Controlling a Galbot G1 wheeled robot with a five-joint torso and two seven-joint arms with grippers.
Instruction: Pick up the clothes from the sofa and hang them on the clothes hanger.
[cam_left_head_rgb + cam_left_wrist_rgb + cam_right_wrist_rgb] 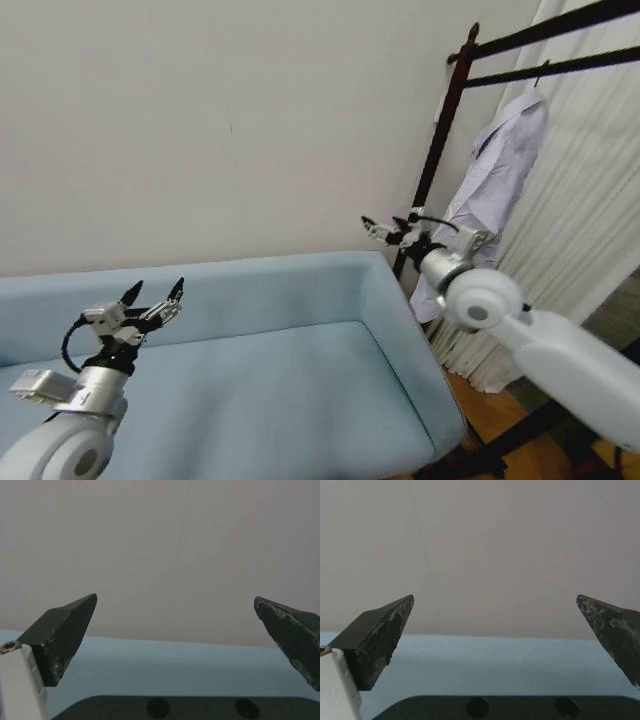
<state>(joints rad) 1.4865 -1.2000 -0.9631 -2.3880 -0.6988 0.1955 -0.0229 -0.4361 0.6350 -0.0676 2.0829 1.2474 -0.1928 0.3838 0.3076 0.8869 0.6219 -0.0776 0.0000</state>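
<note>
A light blue sofa [300, 380] sits against a white wall [200, 120]. The left gripper [157, 292] is up in the air over the left part of the sofa seat, in front of the sofa back. Its two black fingers [60, 635] are spread wide apart and nothing is between them. The right gripper [385, 230] is just above the right end of the sofa back, near the corner. Its fingers [375, 640] are spread wide too, and they hold nothing. Both grippers point at the wall above the sofa back. A pale shirt [495, 170] hangs from the dark clothes rack [440, 130], which stands just past the right end of the sofa. A white curtain [590, 200] hangs behind the shirt.
</note>
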